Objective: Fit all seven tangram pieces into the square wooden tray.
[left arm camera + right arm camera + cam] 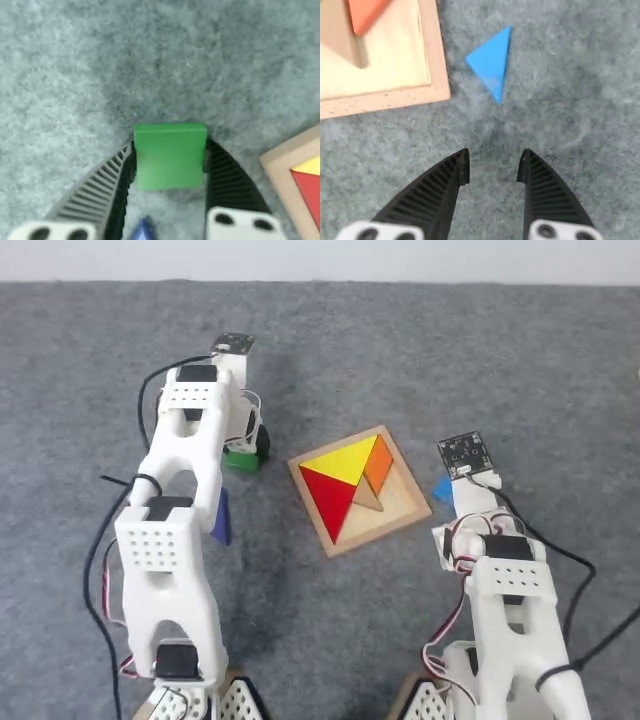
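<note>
1. Grey carpet-like cloth is covering the bench [520, 370], and both arms are standing along its near side.
2. My left tool [169, 150] is gripping the green square [169, 156], with one finger pressing on each of two opposite sides. I cannot tell whether the piece is touching the cloth. It is sitting off to the left of the wooden tray [402, 502], clear of the rim.
3. That tray is lying cornerwise between the two arms and is holding four pieces. A yellow triangle [345, 462] is lying at the far side, and a red triangle [330, 502] is lying edge to edge with it. An orange piece [378, 468] is lying against the yellow one, and a small wood-coloured triangle [368, 500] is lying just beneath the orange.
4. My right tool [494, 155] is hanging open over the cloth and gripping nothing. The blue triangle [491, 62] is lying flat just ahead of its fingertips (near the tray's rim, not touching it).
5. One dark blue piece [220, 518] is lying on the cloth beside my left arm, partly hidden by it and apart from the tray.
</note>
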